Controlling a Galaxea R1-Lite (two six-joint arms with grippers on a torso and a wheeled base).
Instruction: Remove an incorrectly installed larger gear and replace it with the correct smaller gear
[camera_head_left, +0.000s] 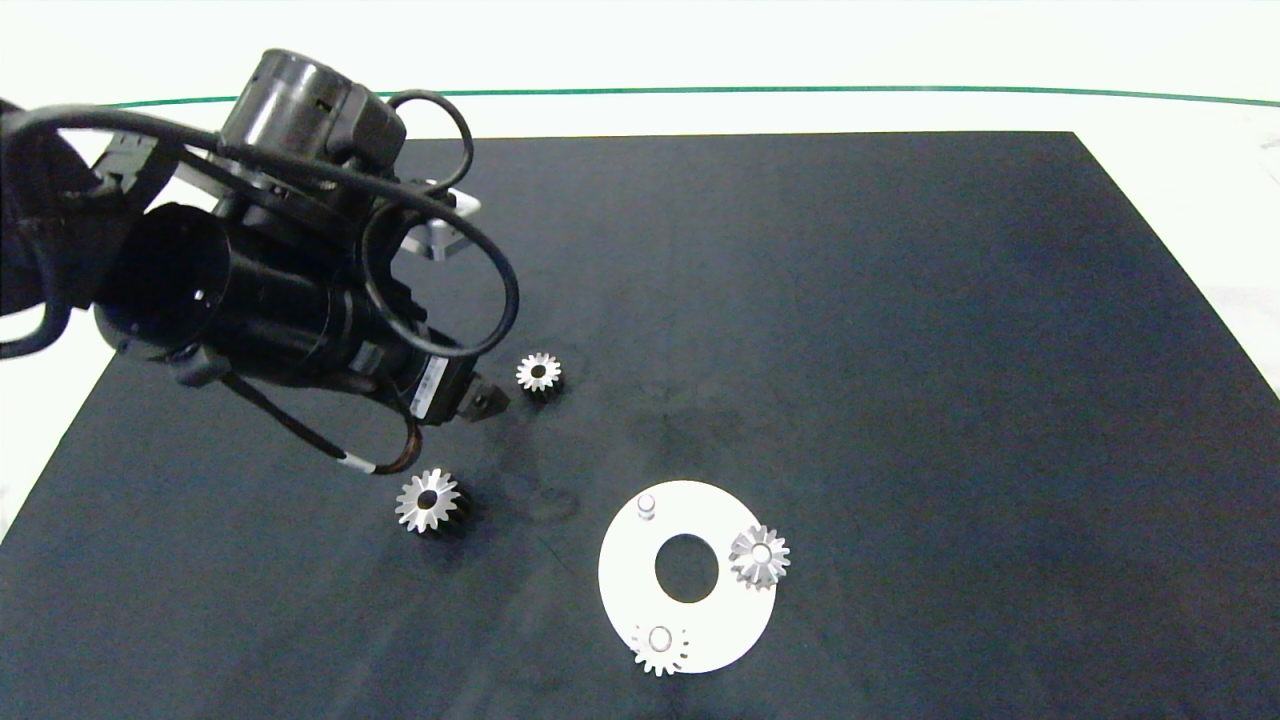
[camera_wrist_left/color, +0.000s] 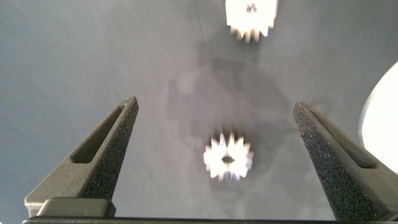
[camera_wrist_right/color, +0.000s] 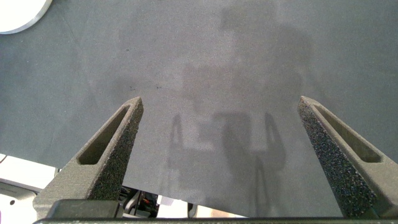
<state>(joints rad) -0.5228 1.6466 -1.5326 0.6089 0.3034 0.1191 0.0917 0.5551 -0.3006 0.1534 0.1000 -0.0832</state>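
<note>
The larger gear lies flat on the black mat, left of the white round plate. In the left wrist view the larger gear shows below and between my open fingers, untouched. My left gripper hangs above the mat, open and holding nothing. The smaller gear lies on the mat beyond it, farther from me. My right gripper is open over bare mat, outside the head view.
Two silver gears with pale centres sit on the plate, and a short bare peg stands at its far edge. The plate's rim shows in both wrist views. The mat's edge lies close under the right gripper.
</note>
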